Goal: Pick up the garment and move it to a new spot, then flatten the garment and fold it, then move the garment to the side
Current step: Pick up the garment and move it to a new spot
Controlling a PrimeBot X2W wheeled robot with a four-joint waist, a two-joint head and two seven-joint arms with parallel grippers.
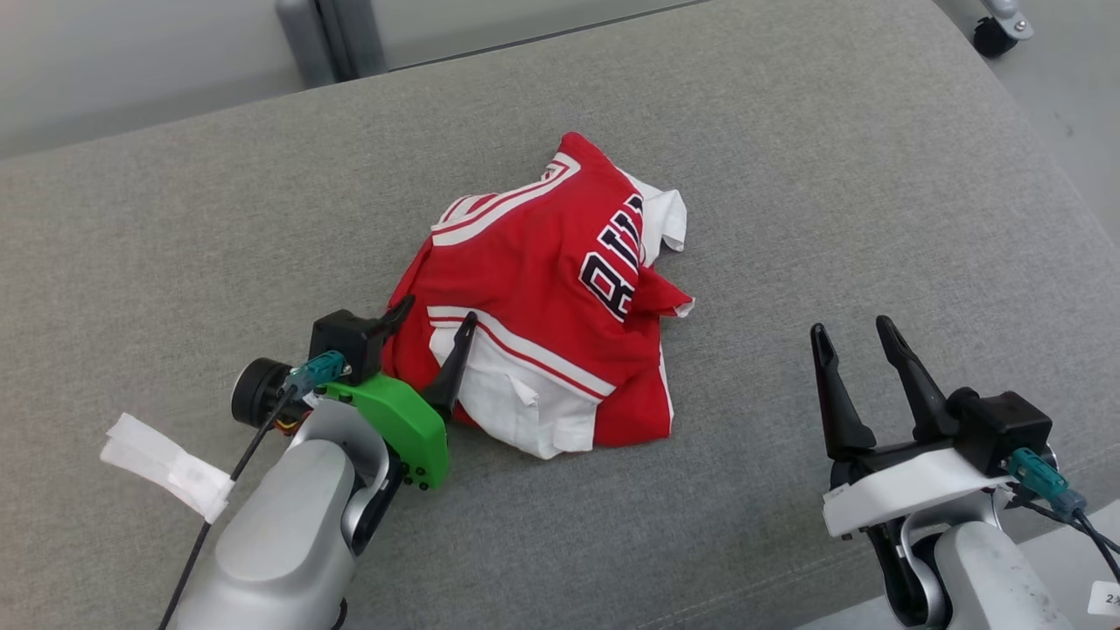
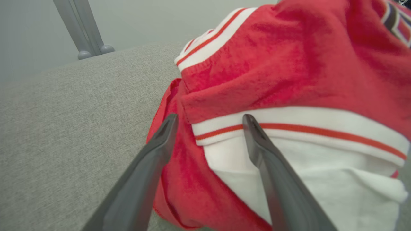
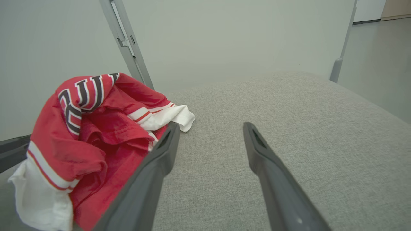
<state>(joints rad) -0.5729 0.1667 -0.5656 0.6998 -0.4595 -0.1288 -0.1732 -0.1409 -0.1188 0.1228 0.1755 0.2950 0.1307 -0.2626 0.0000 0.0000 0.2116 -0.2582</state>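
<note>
So the left gripper (image 1: 437, 311) is wide open at the crumpled red jersey (image 1: 542, 297) edge, holding nothing. The right gripper (image 1: 850, 326) is open too, well apart, over the grey cushion (image 1: 175, 245).

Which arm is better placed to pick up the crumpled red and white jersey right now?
Left. The left gripper is open, its fingers either side of the near edge of the crumpled red and white jersey. The right gripper, also open, sits apart from it over the bare grey fabric surface.
</note>
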